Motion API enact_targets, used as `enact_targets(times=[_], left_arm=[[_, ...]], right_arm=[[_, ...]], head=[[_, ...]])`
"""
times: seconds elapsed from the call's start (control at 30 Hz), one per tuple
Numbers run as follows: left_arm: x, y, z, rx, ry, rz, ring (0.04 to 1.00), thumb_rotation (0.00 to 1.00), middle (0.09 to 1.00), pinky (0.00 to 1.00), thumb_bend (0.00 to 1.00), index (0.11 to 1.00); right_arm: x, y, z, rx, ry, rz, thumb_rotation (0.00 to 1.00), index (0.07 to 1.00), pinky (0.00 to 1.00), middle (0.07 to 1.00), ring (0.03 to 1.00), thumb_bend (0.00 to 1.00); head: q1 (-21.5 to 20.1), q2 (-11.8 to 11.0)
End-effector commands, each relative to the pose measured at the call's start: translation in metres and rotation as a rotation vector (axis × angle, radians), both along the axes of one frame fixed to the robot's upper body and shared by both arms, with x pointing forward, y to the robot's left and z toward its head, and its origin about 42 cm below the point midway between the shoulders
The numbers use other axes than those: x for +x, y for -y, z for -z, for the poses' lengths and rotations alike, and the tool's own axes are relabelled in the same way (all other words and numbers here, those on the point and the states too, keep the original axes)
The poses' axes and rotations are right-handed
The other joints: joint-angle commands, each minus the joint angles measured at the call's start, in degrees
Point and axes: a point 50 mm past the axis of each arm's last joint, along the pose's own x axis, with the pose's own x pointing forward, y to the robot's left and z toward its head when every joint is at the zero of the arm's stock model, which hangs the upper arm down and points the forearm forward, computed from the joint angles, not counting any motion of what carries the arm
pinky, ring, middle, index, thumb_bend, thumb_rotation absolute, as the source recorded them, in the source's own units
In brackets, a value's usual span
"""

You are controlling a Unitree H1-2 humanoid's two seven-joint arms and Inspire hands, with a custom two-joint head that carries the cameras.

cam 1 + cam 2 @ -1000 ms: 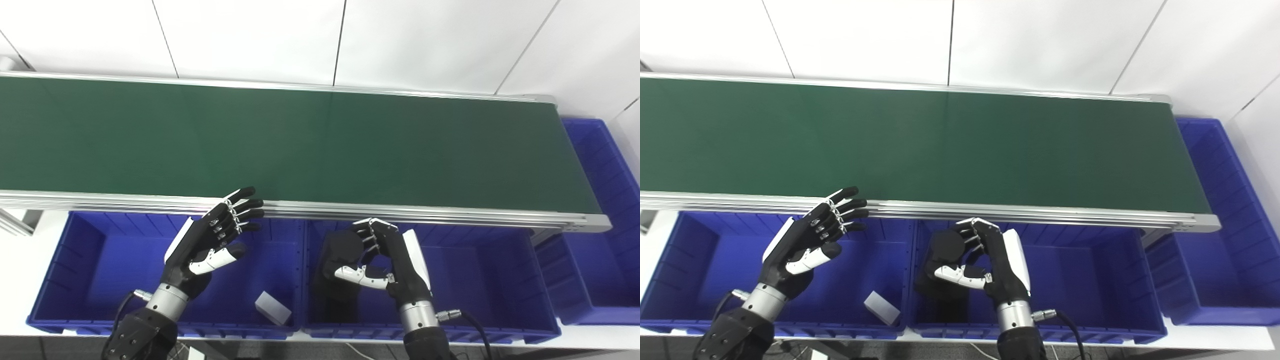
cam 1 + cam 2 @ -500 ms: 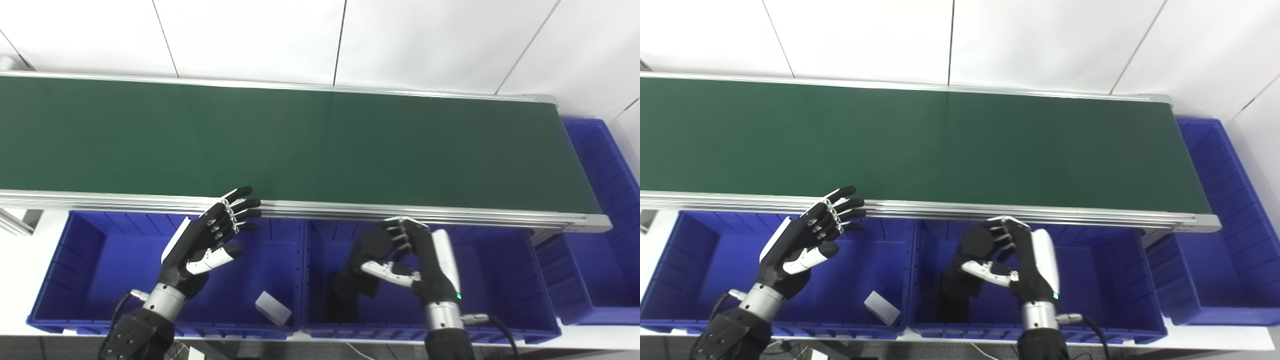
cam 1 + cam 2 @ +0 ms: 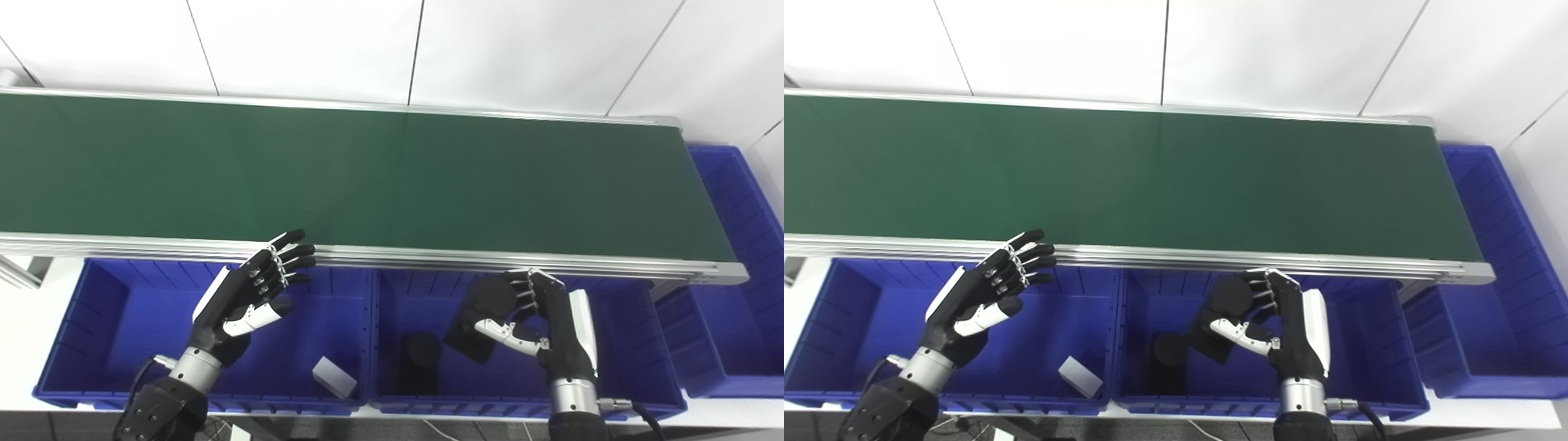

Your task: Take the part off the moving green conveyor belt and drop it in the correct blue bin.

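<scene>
Black part half hidden behind right hand fingers.

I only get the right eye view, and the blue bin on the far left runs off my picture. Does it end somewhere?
Observer: Yes. The left eye view shows the left blue bin closing with an end wall, and a white surface beyond it.
Operator: Is anything holding the green belt up on that side?
Observer: A silver strut slants down from under the conveyor, just left of that bin's back corner.
</scene>
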Motion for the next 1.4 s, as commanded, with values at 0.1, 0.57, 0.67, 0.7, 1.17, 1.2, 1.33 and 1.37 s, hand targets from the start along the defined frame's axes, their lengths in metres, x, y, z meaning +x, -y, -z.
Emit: enact_targets(times=[0.1, 0.57, 0.67, 0.7, 1.17, 1.2, 1.33, 1.37], left_arm=[[0.005, -0.004, -0.014, -0.004, 0.056, 0.015, 0.809, 0.47, 0.822, 0.75, 0.99, 0.874], [0.005, -0.008, -0.019, 0.006, 0.060, 0.016, 0.789, 0.47, 0.820, 0.72, 1.00, 0.879], [0.005, -0.008, -0.020, 0.000, 0.052, 0.012, 0.793, 0.47, 0.818, 0.74, 1.00, 0.873], [0.005, -0.008, -0.020, 0.001, 0.052, 0.013, 0.794, 0.46, 0.818, 0.74, 1.00, 0.873], [0.005, -0.009, -0.019, -0.003, 0.056, 0.021, 0.794, 0.47, 0.818, 0.73, 0.99, 0.871], [0.005, -0.009, -0.019, -0.003, 0.056, 0.021, 0.794, 0.47, 0.818, 0.73, 0.99, 0.873], [0.004, -0.008, -0.019, -0.002, 0.052, 0.018, 0.794, 0.46, 0.820, 0.73, 0.99, 0.875], [0.004, -0.008, -0.019, -0.001, 0.052, 0.019, 0.795, 0.46, 0.820, 0.73, 0.99, 0.874]], right_arm=[[0.000, -0.001, -0.014, -0.010, 0.079, 0.013, 0.00, 0.534, 0.34, 0.512, 0.431, 0.50], [-0.001, -0.009, -0.023, -0.084, -0.008, -0.112, 0.06, 0.498, 0.52, 0.615, 0.563, 0.52], [-0.001, -0.010, -0.025, -0.103, -0.040, -0.157, 0.18, 0.741, 0.70, 0.781, 0.768, 0.77], [-0.001, -0.011, -0.025, -0.100, -0.046, -0.171, 0.20, 0.761, 0.72, 0.797, 0.788, 0.79], [0.003, -0.016, -0.023, -0.206, -0.175, -0.307, 0.42, 0.942, 0.78, 0.957, 0.929, 0.90], [0.004, -0.016, -0.022, -0.211, -0.177, -0.307, 0.42, 0.941, 0.77, 0.953, 0.925, 0.90], [0.004, -0.018, -0.024, -0.193, -0.146, -0.306, 0.41, 0.939, 0.75, 0.941, 0.907, 0.88], [0.004, -0.019, -0.025, -0.188, -0.138, -0.304, 0.41, 0.938, 0.75, 0.939, 0.905, 0.87]], head=[[0.03, 0.24], [-1.19, 0.98], [-1.19, 1.00], [-1.23, 0.98], [-1.25, 0.65], [-1.20, 0.50], [-1.23, 0.34], [-1.23, 0.34]])
